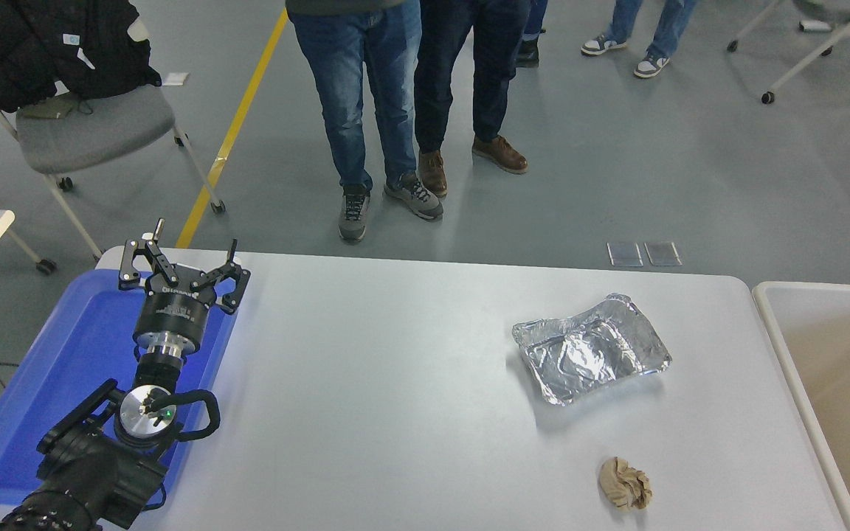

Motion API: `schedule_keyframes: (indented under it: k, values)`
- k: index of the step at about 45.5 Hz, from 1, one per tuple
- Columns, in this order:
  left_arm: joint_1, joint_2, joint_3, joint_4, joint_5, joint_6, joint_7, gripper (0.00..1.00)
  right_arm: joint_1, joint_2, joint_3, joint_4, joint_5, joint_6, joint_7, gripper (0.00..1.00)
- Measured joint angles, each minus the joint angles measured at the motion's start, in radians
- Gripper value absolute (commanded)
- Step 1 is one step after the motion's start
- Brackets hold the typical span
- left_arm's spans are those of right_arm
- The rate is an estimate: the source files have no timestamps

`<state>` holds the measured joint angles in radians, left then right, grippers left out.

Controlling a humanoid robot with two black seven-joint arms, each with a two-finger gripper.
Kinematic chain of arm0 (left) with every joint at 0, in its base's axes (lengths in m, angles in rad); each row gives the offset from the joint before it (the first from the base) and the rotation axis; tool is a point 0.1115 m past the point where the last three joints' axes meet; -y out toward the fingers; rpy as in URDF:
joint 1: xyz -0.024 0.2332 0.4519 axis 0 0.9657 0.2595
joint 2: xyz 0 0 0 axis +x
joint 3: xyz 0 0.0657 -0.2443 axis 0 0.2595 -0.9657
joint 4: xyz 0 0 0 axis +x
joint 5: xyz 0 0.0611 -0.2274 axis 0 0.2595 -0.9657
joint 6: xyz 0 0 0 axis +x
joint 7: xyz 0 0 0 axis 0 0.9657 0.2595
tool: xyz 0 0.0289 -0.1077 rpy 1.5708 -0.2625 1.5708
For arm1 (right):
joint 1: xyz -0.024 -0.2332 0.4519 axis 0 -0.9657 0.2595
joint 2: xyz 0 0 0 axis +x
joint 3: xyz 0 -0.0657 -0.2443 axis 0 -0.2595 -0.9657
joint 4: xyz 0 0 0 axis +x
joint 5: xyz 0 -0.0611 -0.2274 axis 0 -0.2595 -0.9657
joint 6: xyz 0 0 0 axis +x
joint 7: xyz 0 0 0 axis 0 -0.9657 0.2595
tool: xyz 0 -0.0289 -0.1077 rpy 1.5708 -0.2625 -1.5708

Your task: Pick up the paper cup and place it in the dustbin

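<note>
Head view: dustbin (pixel 764 310) cut off at right; left end effector (pixel 180 267) spread.

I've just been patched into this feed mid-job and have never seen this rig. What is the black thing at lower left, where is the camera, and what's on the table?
There is one view, from a camera high on the robot, looking forward and down over the white table. The black thing is the robot's left arm; its tool is open, holds nothing and hangs over a blue tray. The right arm is not in view. On the table lie a crumpled silver foil tray and a tan paper wad. The dustbin stands at the right edge. No paper cup is visible. People stand beyond the far side.
</note>
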<state>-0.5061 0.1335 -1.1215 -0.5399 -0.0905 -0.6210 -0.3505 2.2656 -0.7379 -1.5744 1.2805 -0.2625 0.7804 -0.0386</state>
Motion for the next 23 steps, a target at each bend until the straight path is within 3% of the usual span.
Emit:
schedule_keyframes:
  k: [23]
  values:
    - [0.0, 0.0, 0.0, 0.0, 0.0, 0.0, 0.0, 1.0, 0.183, 0.126, -0.014, 0.07, -0.03, 0.005, 0.0, 1.0]
